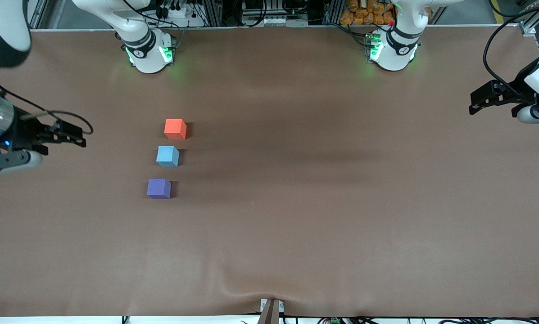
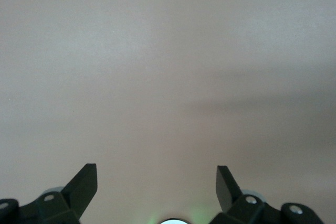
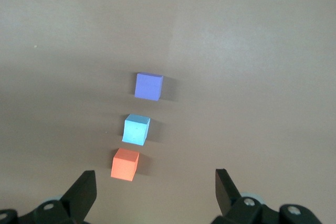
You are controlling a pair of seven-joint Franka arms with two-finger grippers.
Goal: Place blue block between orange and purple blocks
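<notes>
Brown tabletop (image 1: 323, 216) is pretty much bare apart from your three cubes, and honestly it looks like the job's already done. You've got the orange block (image 1: 175, 128) farthest from the front camera, the purple block (image 1: 159, 188) nearest to it, and the blue block (image 1: 167, 156) sitting flat on the table between them, all toward the right arm's end of the table. They make a slightly slanted row, each one near its neighbour but not touching, with a small gap of bare table on both sides of the blue one. The right wrist view backs that up: purple, blue, orange in a line, blue in the middle, maybe turned a touch compared with the other two. Nothing is holding any of them. Your right gripper (image 1: 73, 135) hangs over the bare edge of the table at the right arm's end, well apart from the row, fingers spread wide and empty. Your left gripper (image 1: 481, 101) is parked over the left arm's end, also spread open with nothing in it, and its wrist camera sees only plain tabletop, so that arm is just waiting. If you ask me, there's nothing left to place; the only thing you could fuss over is squaring the blue cube up so the row reads straighter, and I wouldn't bother since the between part is clearly satisfied.
</notes>
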